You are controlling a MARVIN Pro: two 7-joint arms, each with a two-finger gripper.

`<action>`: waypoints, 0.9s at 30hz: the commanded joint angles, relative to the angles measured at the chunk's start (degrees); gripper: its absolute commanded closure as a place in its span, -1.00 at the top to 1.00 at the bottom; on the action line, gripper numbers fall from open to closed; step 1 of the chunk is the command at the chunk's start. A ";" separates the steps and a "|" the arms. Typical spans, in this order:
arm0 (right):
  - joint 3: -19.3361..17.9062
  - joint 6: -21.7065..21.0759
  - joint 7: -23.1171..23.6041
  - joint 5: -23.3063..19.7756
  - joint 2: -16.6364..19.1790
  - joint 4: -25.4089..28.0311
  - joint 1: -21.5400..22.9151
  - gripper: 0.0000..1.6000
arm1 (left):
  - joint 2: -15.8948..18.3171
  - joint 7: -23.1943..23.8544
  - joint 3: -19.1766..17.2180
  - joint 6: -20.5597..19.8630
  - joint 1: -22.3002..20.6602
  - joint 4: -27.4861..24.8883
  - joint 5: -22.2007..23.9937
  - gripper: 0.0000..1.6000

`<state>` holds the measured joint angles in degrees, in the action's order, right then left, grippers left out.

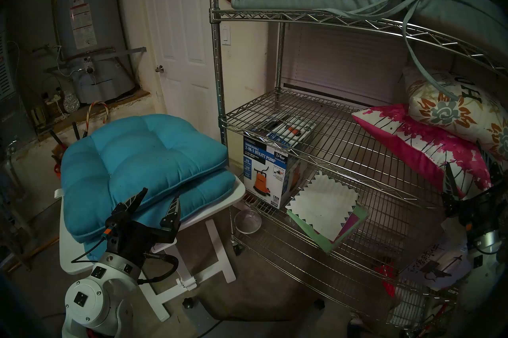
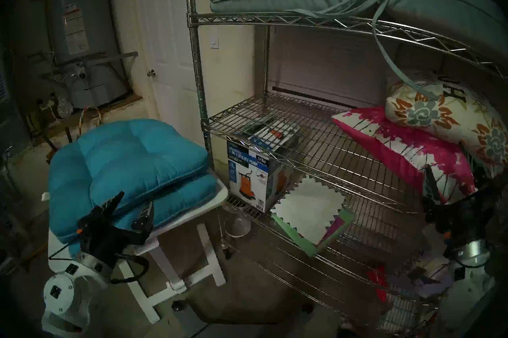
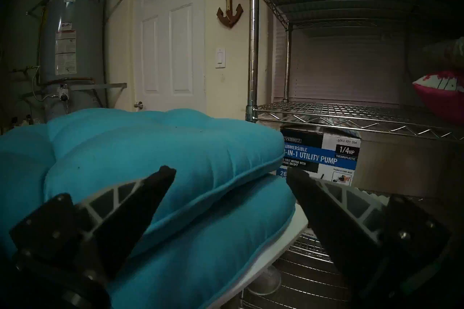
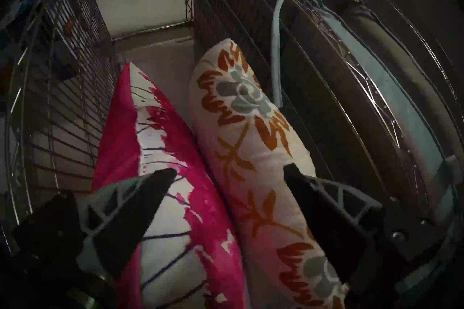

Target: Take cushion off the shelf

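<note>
Chrome shelf [image 1: 316,120]; right gripper [image 4: 229,172] spread before pink cushion [image 4: 160,175]; left gripper [image 1: 159,198] likewise empty.

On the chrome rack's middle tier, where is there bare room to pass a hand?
The middle tier is bare wire from the left front post across to the pink pillow. The right end is crowded: floral pillow stacked above, right gripper open alongside.

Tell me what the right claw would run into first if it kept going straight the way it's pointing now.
Most likely the pillows on the shelf. The right claw is open and aimed at the seam where the floral pillow lies against the pink and white pillow. Which it touches first is hard to judge; depth is unclear.
</note>
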<state>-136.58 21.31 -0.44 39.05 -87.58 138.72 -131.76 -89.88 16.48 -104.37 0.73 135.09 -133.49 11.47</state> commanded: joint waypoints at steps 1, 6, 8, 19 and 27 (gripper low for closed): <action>-3.39 -1.08 1.45 -1.23 4.93 1.28 3.28 1.00 | -0.04 -0.05 -0.04 0.16 -0.10 -1.12 0.01 1.00; -4.95 -1.65 3.24 -2.21 7.14 1.28 4.45 1.00 | -0.05 -0.06 -0.04 0.15 -0.08 -1.15 0.00 1.00; -5.34 -2.06 3.93 -2.64 7.94 1.28 5.03 1.00 | -0.05 -0.06 -0.04 0.15 -0.08 -1.15 0.00 1.00; -5.89 -4.55 7.22 -1.95 15.28 -4.19 12.18 1.00 | -0.05 -0.05 -0.04 0.16 -0.09 -1.13 0.01 1.00; -5.77 -4.33 8.89 -0.56 20.59 -11.41 17.22 1.00 | -0.05 -0.05 -0.04 0.16 -0.09 -1.13 0.01 1.00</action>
<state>-142.17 16.92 8.21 37.62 -72.71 130.80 -120.12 -89.88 16.49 -104.37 0.73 135.09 -133.49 11.47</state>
